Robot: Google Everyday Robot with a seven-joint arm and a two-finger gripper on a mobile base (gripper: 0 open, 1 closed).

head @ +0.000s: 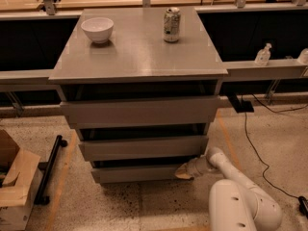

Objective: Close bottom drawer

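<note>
The bottom drawer [137, 173] is the narrowest grey front at the foot of the grey cabinet, low in the camera view. A dark gap shows above its front panel. My gripper [184, 172] reaches in from the lower right on a white arm and sits against the right end of that drawer front, at about its height. The mid-width drawer front [143, 147] and the widest top drawer front [140, 111] stack above it.
The cabinet top [144, 57] carries a white bowl [97, 29] at the left and a drink can [172, 25] at the right. A cardboard box [14, 184] and a black bar [49, 170] lie on the floor to the left. Cables [257, 148] run on the floor to the right.
</note>
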